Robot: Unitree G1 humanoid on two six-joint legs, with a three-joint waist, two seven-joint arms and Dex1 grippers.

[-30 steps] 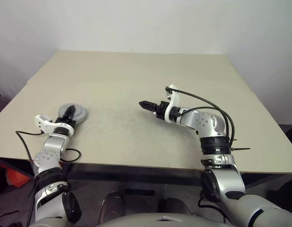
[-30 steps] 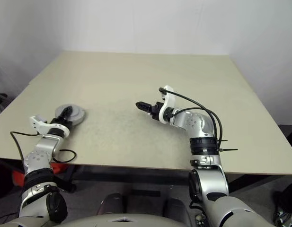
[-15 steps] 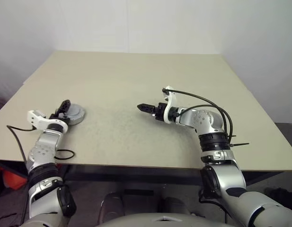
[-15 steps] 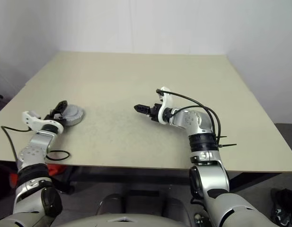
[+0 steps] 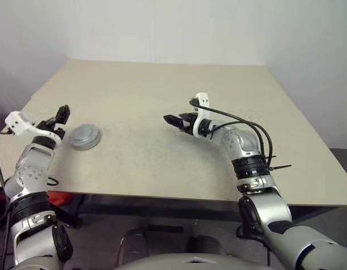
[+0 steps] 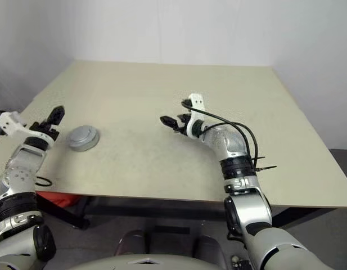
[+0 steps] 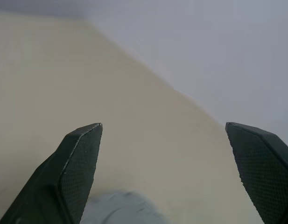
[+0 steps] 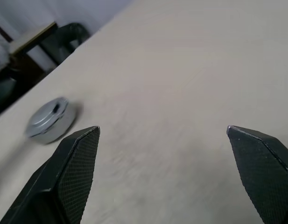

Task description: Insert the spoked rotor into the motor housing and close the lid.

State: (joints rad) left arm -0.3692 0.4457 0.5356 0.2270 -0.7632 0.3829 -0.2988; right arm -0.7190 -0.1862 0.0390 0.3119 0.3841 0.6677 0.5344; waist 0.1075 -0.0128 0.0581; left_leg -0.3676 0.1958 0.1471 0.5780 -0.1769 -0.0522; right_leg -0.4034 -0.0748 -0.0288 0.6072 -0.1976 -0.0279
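From the right wrist view a dark slot shows on the flat grey metal lid (image 8: 49, 119), which sits shut on the short round metal motor housing (image 5: 85, 136) near the beige worktop's (image 5: 162, 90) left edge. Left fingers (image 5: 59, 116) (released, empty) hover beside it; right fingers (image 5: 174, 120) spread over the bare middle.

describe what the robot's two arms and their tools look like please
Both arms are silver-grey metal segments with black joint bands and white wrist brackets. Black cables loop off each wrist. The left tool and right tool each have two black, pointed fingers with finely textured pads.
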